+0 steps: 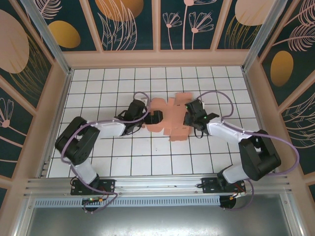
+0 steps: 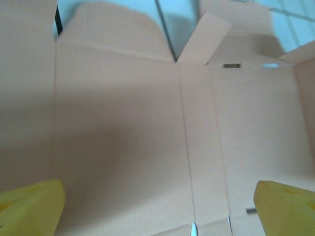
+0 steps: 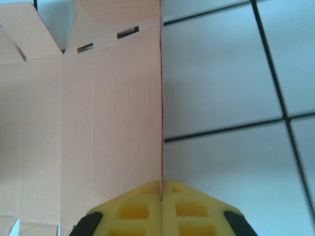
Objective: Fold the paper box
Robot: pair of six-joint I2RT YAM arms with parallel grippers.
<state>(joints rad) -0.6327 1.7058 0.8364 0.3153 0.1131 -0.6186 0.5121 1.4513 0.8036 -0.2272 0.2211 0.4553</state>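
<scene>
Two pincers work the tabletop [image 1: 147,152]: the left pincer [image 2: 160,209] gapes wide above the flat paper box [image 1: 170,120] at the centre, pinning nothing, while the right pincer [image 3: 162,196] is clamped on its right-hand edge, so a pull there could drag or crease the loose sheet

My top camera looks down from behind the arm bases [image 1: 93,186] onto the whole table [image 1: 98,157]. The wrist cameras look forward past the left gripper [image 2: 157,211] and the right gripper [image 3: 162,189], both very near the paper box [image 1: 167,118], which all three views share.
</scene>
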